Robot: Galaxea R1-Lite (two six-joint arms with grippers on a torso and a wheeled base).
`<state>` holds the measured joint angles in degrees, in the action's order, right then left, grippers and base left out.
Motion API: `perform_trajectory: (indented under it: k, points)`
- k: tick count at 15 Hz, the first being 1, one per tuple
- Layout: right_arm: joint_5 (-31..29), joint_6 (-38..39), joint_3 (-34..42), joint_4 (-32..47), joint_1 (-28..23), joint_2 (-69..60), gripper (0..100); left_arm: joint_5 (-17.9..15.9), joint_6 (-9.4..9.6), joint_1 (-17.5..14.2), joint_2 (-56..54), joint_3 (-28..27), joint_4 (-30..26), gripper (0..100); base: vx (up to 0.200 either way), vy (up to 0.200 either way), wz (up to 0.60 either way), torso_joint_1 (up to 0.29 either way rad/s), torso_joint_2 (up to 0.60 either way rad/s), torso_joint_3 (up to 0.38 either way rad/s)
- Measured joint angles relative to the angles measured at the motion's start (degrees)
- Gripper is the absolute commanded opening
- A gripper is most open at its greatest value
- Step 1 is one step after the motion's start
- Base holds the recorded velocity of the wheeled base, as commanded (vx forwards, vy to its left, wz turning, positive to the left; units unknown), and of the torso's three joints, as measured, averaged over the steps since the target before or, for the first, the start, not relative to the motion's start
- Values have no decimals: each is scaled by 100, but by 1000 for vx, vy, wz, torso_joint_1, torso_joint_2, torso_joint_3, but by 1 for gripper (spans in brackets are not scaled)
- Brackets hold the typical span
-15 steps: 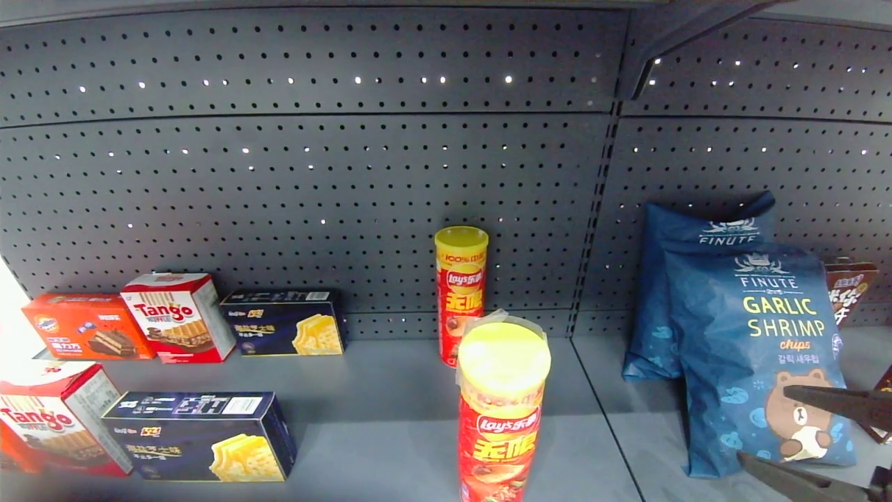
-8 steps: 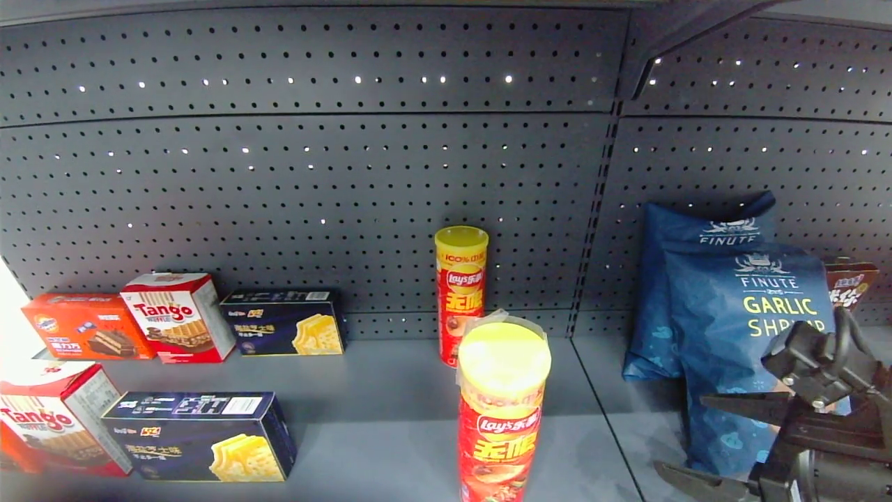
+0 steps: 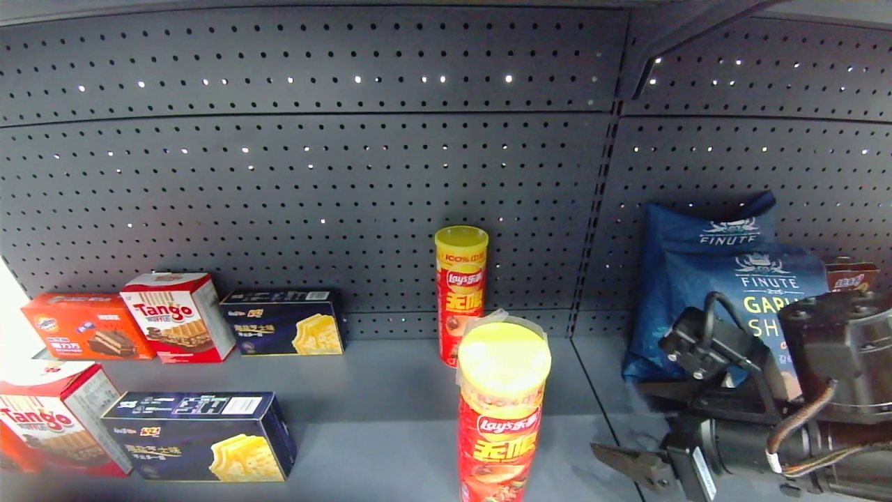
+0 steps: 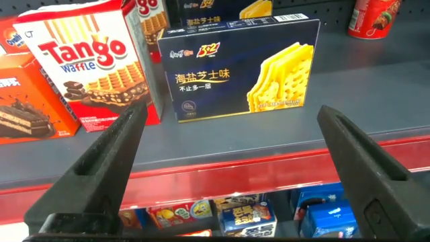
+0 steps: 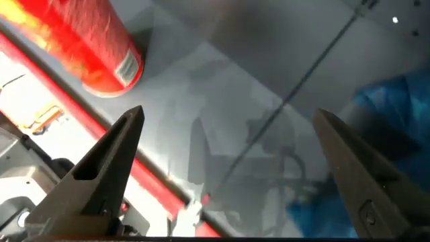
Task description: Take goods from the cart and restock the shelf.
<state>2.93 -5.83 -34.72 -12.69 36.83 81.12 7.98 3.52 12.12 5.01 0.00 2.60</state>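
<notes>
Jaws on both arms stand wide apart with nothing between them. The right gripper [image 5: 228, 114] hangs over the front of the shelf [image 3: 390, 390], between the front can [image 3: 503, 411] and the bags [image 3: 732, 293]. The left gripper [image 4: 232, 111] sits in front of the shelf's red lip, facing the blue box [image 4: 238, 70].

No goods from the cart are in hand. The front can stands upright near the shelf's edge, just beside the right gripper. It looks like a light, stiff tube with a glossy wrap, so probably slippery, and being tall and narrow it should tip at a nudge. Its plastic lid seems to sit a little loose, so the middle of the body is the better hold, squeezed gently across its width. The bags would be soft and puffy with brittle contents, best pinched at a top seam.

A rear can [image 3: 460, 293] stands against the back panel, in line behind the front one. Waffle boxes [image 3: 178, 317] and more blue boxes sit well apart on the left.

A second ago only the right gripper's fingers showed at the head view's lower right corner. Since then the arm has swung in leftward, now covering the lower half of the front bag, with one finger reaching toward the front can. None of the goods has shifted.
</notes>
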Motion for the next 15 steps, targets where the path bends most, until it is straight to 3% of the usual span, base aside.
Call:
perform_trajectory:
  k: [15]
  points:
    - [-17, -5, -885, -63, 484, 1204, 100, 0, -77, 1, 9, 0, -4, 100, 0, 0, 0, 0, 0, 0]
